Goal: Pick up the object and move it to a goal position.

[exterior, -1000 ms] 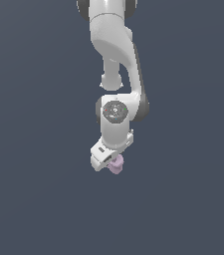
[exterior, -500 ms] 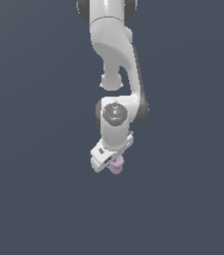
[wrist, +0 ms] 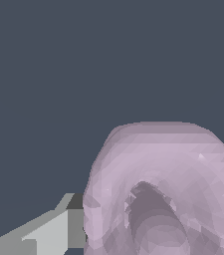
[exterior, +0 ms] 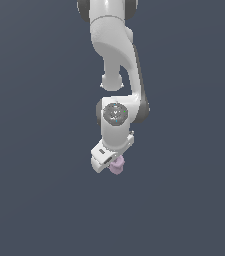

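Observation:
The object [exterior: 117, 166] is a small pale lilac-pink lumpy thing with a hollow opening. In the exterior view it sticks out below the white gripper [exterior: 111, 162] at the end of the arm, in mid-picture. The gripper is shut on it. In the wrist view the object [wrist: 163, 194] fills much of the picture, its hollow facing the camera, and one grey-white finger [wrist: 49, 231] shows pressed beside it. The other finger is hidden behind the object.
The white arm [exterior: 116, 60] hangs down from the top of the exterior view. Around it there is only a plain dark blue-grey background, with no other objects or edges in view.
The arm's wrist and the gripper with the object have shifted slightly; the object stays held in the gripper.

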Robot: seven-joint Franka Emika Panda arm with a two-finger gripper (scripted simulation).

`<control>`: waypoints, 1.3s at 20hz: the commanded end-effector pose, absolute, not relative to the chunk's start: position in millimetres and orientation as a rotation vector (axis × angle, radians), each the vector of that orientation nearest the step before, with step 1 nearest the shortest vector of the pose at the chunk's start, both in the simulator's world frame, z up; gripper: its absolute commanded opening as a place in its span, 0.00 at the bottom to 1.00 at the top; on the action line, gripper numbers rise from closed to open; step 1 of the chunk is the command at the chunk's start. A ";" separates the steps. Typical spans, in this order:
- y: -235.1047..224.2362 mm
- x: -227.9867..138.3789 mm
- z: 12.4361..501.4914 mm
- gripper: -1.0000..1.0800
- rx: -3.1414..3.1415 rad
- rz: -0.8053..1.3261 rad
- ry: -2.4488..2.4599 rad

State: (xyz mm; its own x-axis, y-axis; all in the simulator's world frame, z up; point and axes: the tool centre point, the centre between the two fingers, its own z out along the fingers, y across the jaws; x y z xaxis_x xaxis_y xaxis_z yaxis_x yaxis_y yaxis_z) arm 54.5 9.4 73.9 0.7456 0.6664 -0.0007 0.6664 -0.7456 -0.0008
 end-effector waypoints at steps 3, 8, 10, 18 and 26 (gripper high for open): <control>8.3 50.5 82.5 0.00 -2.935 0.000 -1.120; 5.9 40.3 101.7 0.00 -2.935 0.001 -1.121; 4.4 34.6 112.5 0.00 -2.935 0.001 -1.121; -3.2 3.2 172.8 0.00 -2.936 0.002 -1.122; -11.9 -33.1 244.3 0.00 -2.936 0.001 -1.122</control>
State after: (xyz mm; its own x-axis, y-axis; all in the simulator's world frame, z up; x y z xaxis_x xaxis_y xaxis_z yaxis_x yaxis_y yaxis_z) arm -25.7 -10.3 230.2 0.7453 0.6667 -0.0017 0.6667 -0.7453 0.0008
